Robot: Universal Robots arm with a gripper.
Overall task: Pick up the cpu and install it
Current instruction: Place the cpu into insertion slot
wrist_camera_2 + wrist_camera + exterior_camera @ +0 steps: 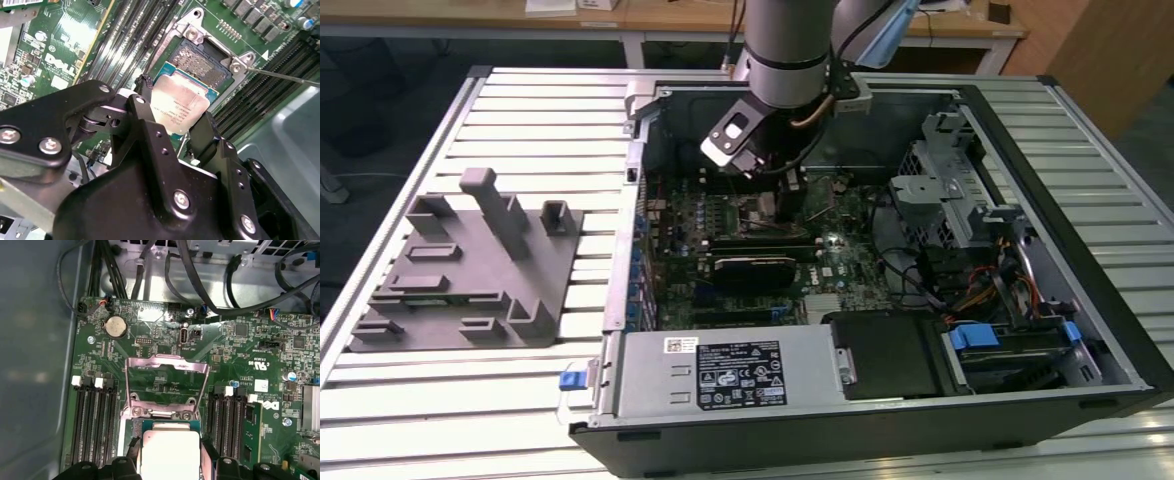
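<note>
1. Black fingers of the tool loom in the foreground of the second wrist view, closed on the cpu, one finger pressed to each of two opposite edges of the chip
2. Held with its pale silver top facing up and slightly tilted, the cpu hangs at the edge of the open socket and partly overlaps it; whether the chip touches the socket cannot be told
3. Seen in the first wrist view, the socket's metal load plate stands swung open just beyond the chip, with banks of black memory slots running on either side of it
4. Around the socket spreads the green motherboard, which carries a round silver coin cell, while black cables loop along the grey metal wall past the board's edge
5. From the exterior view, the grey arm reaches down into the open computer case, which lies on its side on the slatted metal bench, and the tool sits low over the middle of the board
6. Inside the case, a labelled power supply box fills the near corner
7. On the bench, a grey plastic block with upright posts rests near the case, on the exterior view's left and apart from it
</note>
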